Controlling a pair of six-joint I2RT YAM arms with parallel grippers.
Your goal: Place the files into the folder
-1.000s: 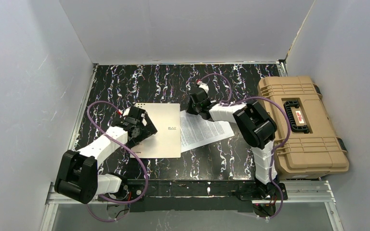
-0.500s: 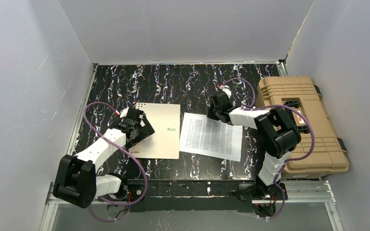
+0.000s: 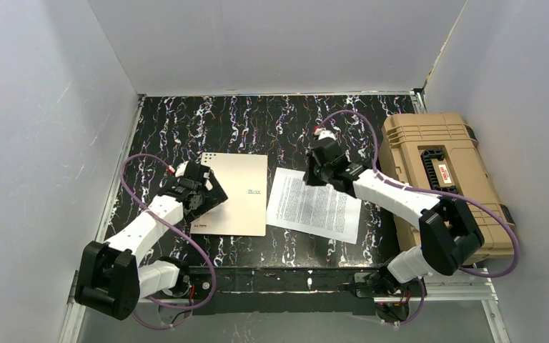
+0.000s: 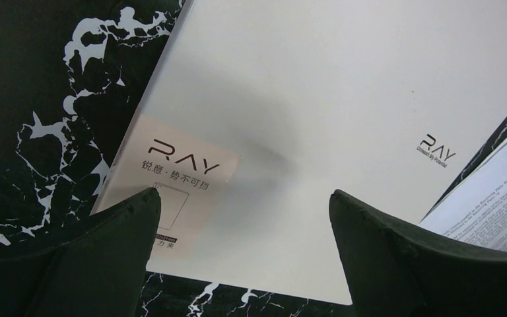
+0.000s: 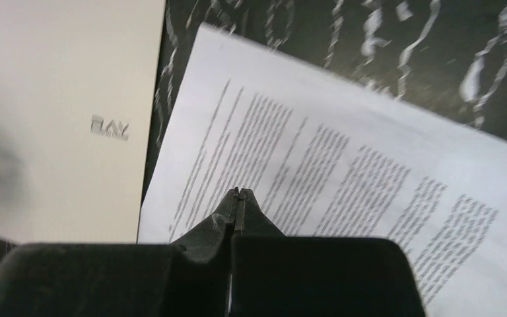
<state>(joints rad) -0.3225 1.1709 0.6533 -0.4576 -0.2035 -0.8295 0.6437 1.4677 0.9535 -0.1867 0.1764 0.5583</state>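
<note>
Left gripper wide open over the left edge of the closed folder, files flat just right of the folder, right gripper pinched shut, holding nothing, over the files' far edge.

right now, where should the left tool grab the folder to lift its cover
Probably the near left corner of the folder, coming in low from the left. It lies flat, so only a thin edge is pinchable; the open left tool hovers over that corner, and the files crowd the right edge.
</note>
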